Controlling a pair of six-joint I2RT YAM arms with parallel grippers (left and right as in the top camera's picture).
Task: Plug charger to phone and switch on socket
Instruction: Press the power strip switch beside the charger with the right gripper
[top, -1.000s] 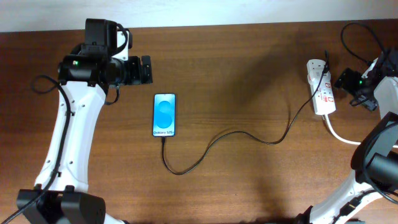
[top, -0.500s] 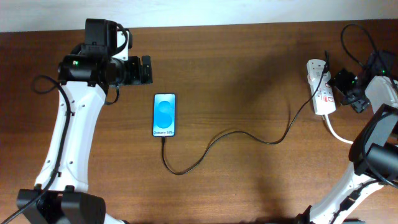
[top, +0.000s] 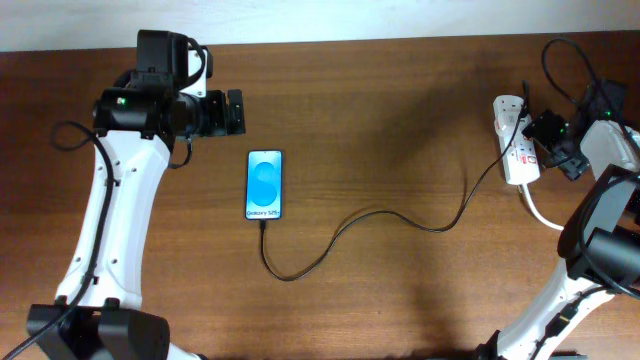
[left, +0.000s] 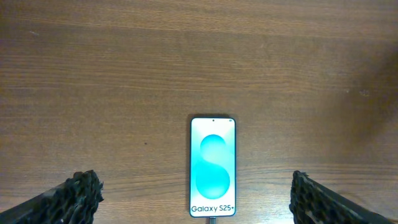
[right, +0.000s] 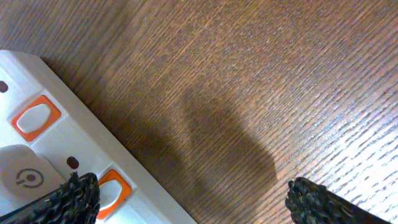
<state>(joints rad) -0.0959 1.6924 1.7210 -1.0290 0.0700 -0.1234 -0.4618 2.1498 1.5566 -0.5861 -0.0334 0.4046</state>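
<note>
Phone (top: 265, 185) lay flat, screen up, on the table (top: 400, 120), left of centre. The screen was lit blue-white. The left wrist view read "Galaxy S25+" in dark letters along the lower edge of the phone (left: 213, 167).

Charger (top: 380, 215): the thin black cable met the phone's lower short edge. It looped below the phone, then ran right and up to the socket (top: 515, 140) at the table's far right edge. The plug tip itself was too small to make out.

Socket: white oblong strip with red marks, which could not be read from overhead. The right wrist view showed two orange-framed white switches on the socket (right: 56, 143) and a power symbol on a rounded white part at the frame's left edge. A thick white cord (top: 545, 212) left the socket's near end.

Right pincer (top: 548, 135) was just beside the socket's right side. In the wrist view the right pincer (right: 193, 190) stood wide open and held nothing. Its left fingertip (right: 78, 193) was over the lower orange switch; I could not tell whether it touched. The other fingertip was above bare wood.

Left pincer (top: 235, 112) hung above the table beyond the phone's top end, apart from it. In the wrist view the left pincer (left: 196, 193) was spread wide and empty, with a fingertip (left: 81, 186) on each side of the phone.
</note>
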